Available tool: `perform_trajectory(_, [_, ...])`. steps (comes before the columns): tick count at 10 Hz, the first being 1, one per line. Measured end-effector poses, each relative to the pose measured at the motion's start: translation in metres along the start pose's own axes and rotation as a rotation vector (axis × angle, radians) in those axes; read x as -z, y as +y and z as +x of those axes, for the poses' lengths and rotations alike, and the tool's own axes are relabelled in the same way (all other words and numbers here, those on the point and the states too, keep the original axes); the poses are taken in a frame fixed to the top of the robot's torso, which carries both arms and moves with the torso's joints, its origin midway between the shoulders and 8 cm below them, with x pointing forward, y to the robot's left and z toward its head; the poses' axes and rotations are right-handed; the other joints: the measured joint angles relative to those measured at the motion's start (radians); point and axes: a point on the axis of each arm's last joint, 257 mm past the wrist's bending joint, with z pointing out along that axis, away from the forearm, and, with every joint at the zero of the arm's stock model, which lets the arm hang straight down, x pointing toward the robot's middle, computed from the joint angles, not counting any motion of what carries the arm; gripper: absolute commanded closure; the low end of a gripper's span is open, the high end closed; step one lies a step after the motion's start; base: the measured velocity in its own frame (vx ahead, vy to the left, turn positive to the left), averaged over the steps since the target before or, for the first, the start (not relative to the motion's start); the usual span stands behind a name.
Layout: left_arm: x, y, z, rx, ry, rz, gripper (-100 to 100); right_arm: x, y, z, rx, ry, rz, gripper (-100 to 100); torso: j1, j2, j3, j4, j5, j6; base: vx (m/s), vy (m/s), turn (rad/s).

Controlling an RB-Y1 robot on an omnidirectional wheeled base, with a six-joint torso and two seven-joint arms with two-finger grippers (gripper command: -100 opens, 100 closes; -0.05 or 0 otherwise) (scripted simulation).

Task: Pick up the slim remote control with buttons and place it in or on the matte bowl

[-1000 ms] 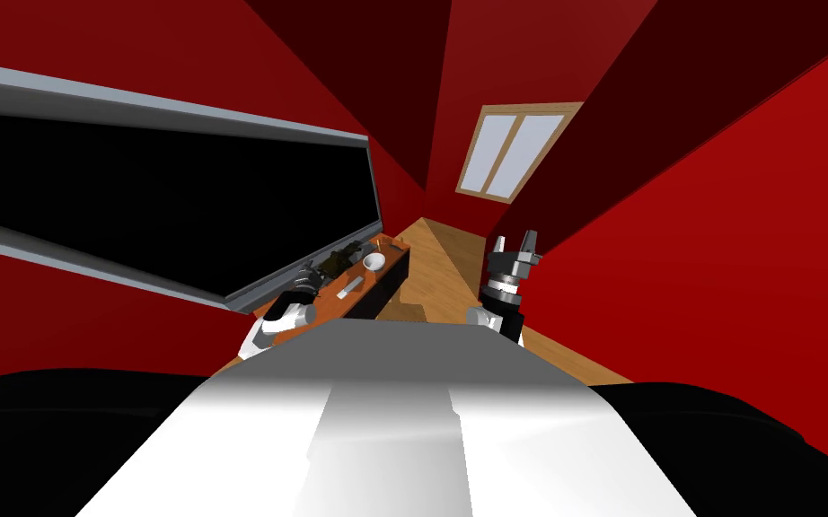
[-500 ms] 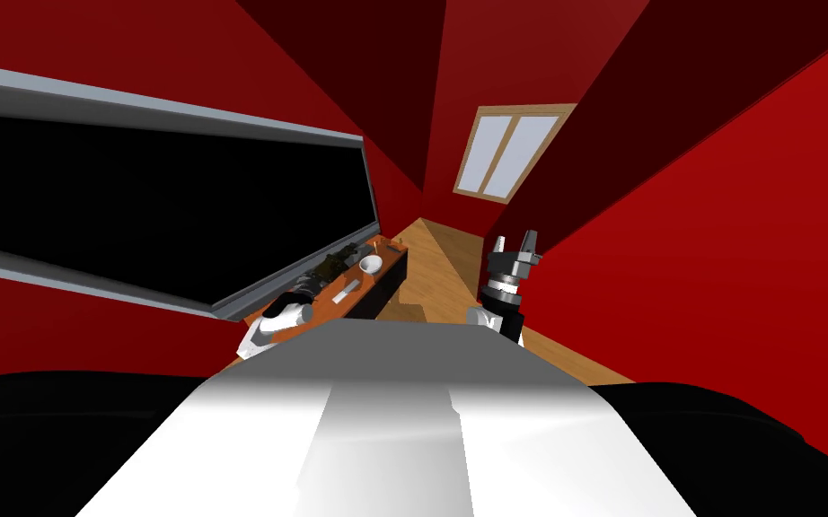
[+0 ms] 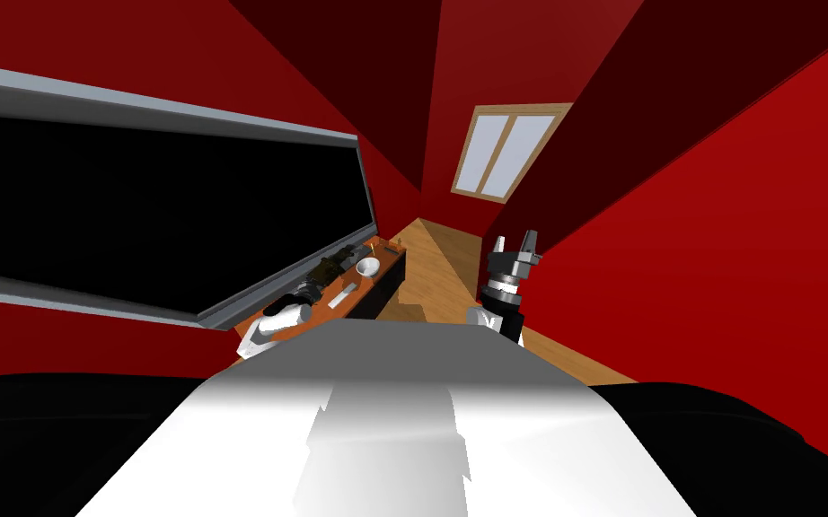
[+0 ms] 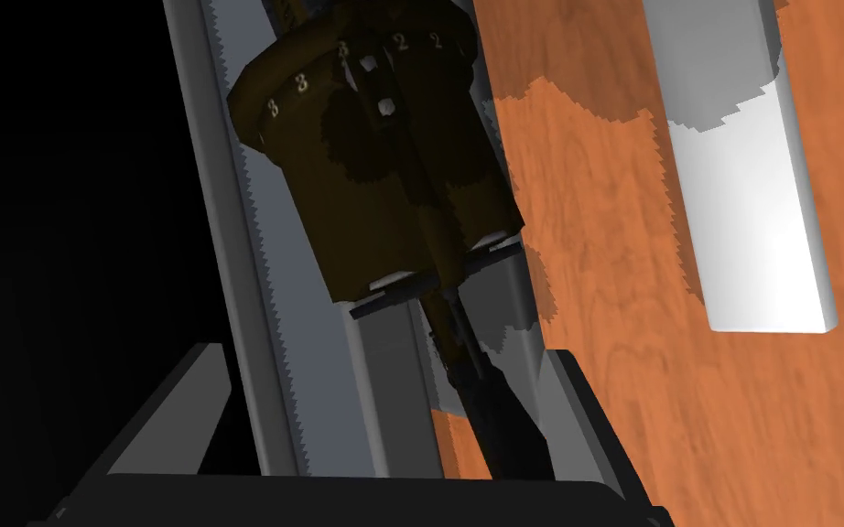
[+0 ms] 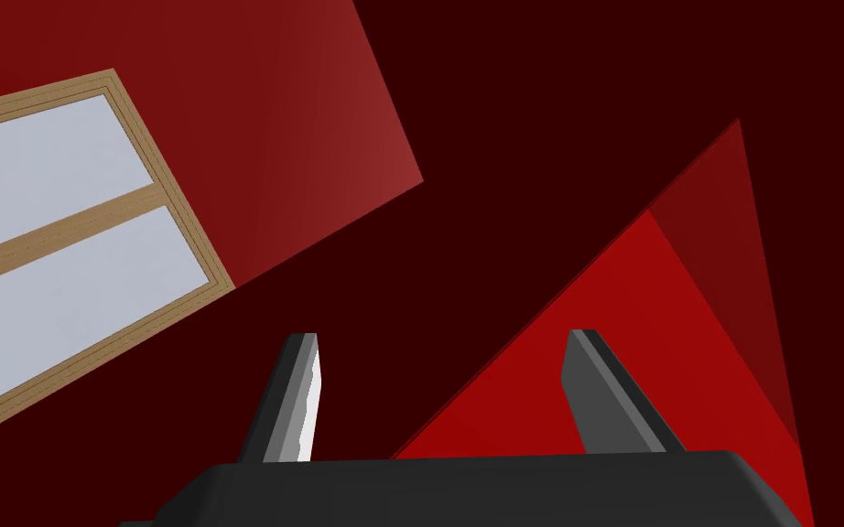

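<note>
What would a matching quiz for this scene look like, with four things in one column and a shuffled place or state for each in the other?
1 remote
2 bowl
3 right pincer
4 brown numbered object

A open, raised near the red wall
B round, white, past the remote
C straight ahead of the left pincer
D flat on the orange top, beside the left pincer

Pairs: 1-D, 2-B, 3-A, 4-C.

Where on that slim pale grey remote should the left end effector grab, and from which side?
Likely mid-length, across the narrow width of the slim pale grey remote, from above: it lies flat on the orange wooden top with both long sides free.
</note>
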Motion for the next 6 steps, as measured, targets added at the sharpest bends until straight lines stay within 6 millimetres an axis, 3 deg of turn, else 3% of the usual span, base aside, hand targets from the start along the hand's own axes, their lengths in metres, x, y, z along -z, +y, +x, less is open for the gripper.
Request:
perform_trajectory(2, [0.001,0.026,-0.018,0.032,-0.026,-0.076,-100,0.0,0.0,0.0,0.0,0.0,0.0,0,0.001,0.0,0.0,0.0,0.0,0.0,0.064,0.003,-0.043])
perform_trajectory(4, [0.0,0.036,-0.023,0.048,-0.039,-0.122,-100,0.0,0.0,0.0,0.0,0.0,0.0,0,0.0,0.002,0.001,0.0,0.0,0.0,0.034,0.002,-0.031])
perform_trajectory(6, [-0.002,0.058,-0.031,0.077,-0.061,-0.19,-100,0.0,0.0,0.0,0.0,0.0,0.0,0,0.0,0.001,0.001,0.0,0.0,0.0,0.064,-0.001,-0.041])
